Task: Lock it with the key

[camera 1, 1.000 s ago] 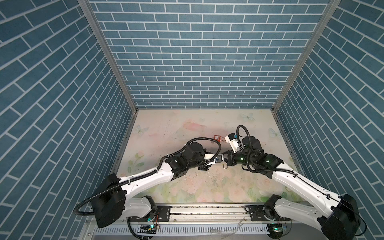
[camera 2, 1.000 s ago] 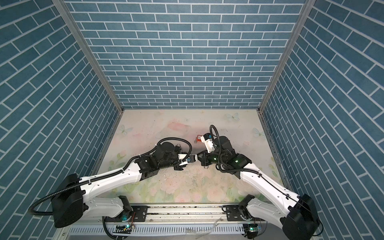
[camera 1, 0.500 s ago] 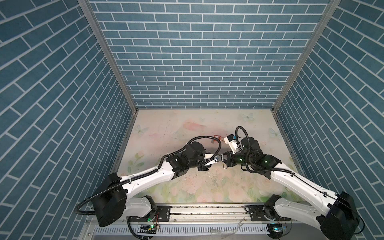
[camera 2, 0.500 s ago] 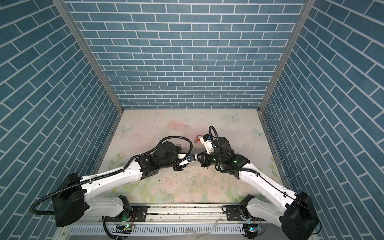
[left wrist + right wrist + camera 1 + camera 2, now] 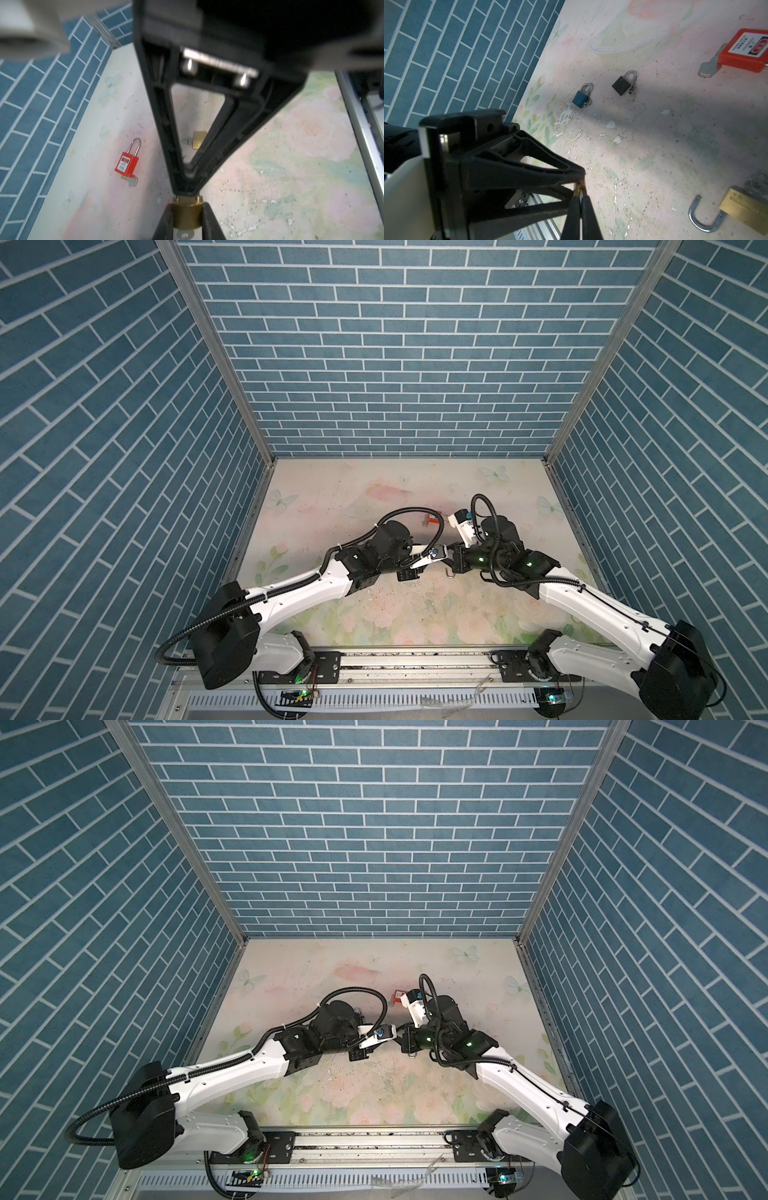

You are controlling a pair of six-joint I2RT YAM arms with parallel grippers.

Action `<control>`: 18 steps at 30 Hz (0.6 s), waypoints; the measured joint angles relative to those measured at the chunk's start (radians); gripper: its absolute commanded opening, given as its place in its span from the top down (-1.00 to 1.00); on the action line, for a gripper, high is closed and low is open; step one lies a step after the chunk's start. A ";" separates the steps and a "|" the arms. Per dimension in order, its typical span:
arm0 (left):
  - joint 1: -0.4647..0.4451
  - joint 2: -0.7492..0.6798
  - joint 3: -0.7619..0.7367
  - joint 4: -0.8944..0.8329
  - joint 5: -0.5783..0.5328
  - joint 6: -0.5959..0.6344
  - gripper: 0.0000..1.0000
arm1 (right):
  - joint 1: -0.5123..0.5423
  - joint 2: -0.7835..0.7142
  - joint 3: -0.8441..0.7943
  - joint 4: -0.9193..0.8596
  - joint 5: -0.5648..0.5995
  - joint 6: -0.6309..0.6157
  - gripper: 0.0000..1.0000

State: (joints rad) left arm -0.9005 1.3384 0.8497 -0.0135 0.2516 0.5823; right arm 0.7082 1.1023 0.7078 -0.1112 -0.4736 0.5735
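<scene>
Jaws of my left gripper (image 5: 187,207) clamped a brass padlock (image 5: 187,217); right gripper (image 5: 187,192), pinched shut, met it from three o'clock; locking remained, I judged.

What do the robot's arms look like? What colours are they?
The left arm and right arm have white shells, black joints and ribbed black cables; the right shows green lights. The right end effector has black, triangular open-frame fingers.
</scene>
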 measured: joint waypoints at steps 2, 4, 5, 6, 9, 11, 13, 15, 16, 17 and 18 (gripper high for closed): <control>0.002 0.003 0.000 0.000 -0.003 -0.005 1.00 | 0.000 0.006 -0.002 0.013 -0.001 0.006 1.00; 0.002 0.004 0.000 0.001 -0.010 -0.011 1.00 | -0.001 0.011 -0.005 0.023 -0.002 0.008 1.00; 0.002 0.005 0.000 0.001 -0.015 -0.013 1.00 | -0.002 0.013 -0.007 0.030 -0.002 0.012 1.00; 0.002 0.005 0.000 0.002 -0.018 -0.015 1.00 | -0.002 0.013 -0.009 0.035 -0.002 0.014 1.00; 0.002 0.005 0.000 0.005 -0.029 -0.024 1.00 | -0.002 0.021 -0.010 0.049 -0.002 0.022 1.00; 0.002 0.005 0.000 0.005 -0.036 -0.035 1.00 | -0.003 0.024 -0.010 0.056 -0.002 0.024 1.00; 0.002 0.008 0.000 0.011 -0.042 -0.048 1.00 | -0.003 0.027 -0.010 0.063 0.000 0.024 1.00; 0.002 0.012 0.000 0.020 -0.046 -0.062 1.00 | -0.005 0.029 -0.010 0.068 0.002 0.024 1.00; 0.003 0.013 0.000 0.026 -0.047 -0.069 1.00 | -0.006 0.030 -0.010 0.072 0.005 0.024 1.00; 0.005 0.013 0.000 0.032 -0.049 -0.076 1.00 | -0.007 0.032 -0.010 0.079 0.006 0.024 1.00; 0.006 0.013 0.000 0.036 -0.050 -0.081 1.00 | -0.008 0.032 -0.011 0.087 0.008 0.024 1.00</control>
State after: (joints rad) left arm -0.8944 1.3518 0.8497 0.0227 0.2016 0.5014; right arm 0.7006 1.1347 0.6964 -0.0242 -0.4656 0.5980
